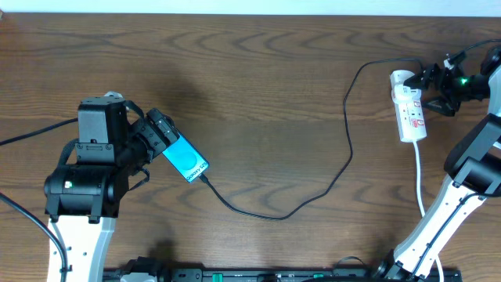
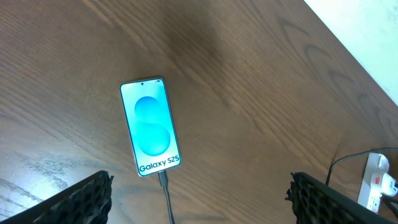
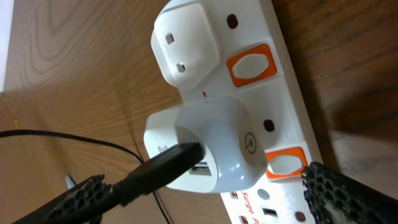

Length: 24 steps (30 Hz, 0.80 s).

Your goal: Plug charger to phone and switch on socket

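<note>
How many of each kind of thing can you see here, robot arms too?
Phone: 1
Charger cable: 1
Power strip: 1
Robot arms: 2, the left arm and the right arm
Total: 5

The left gripper sits over one end of the phone. The cyan screen juts out past its fingertips, with the dark lettering at the end farthest from them. The charger meets that far end and loops away across the table to the socket. The right gripper points at the socket's plug end, its fingertips just beside the white body; contact cannot be told.
</note>
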{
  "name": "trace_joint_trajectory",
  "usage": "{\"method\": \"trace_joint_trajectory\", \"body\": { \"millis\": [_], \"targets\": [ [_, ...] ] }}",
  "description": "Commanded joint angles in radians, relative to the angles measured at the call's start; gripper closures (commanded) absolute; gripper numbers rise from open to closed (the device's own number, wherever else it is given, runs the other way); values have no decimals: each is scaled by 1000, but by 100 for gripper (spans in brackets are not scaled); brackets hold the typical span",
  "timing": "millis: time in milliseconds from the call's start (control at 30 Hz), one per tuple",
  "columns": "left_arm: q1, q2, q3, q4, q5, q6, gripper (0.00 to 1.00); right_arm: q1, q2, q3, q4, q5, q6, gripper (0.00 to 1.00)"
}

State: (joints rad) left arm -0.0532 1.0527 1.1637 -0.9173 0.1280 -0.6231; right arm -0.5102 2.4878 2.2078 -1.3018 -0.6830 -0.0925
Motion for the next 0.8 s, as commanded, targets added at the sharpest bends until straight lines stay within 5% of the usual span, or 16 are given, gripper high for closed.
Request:
{"method": "trace_joint_trajectory", "body": {
  "millis": [0,767],
  "targets": [
    [5,-8,23,-2,-10,21,9,8,14,16,-2,-24,-29,1],
    [5,-8,23,-2,-10,21,9,50,15,16,-3,-34,-44,1]
  ]
}}
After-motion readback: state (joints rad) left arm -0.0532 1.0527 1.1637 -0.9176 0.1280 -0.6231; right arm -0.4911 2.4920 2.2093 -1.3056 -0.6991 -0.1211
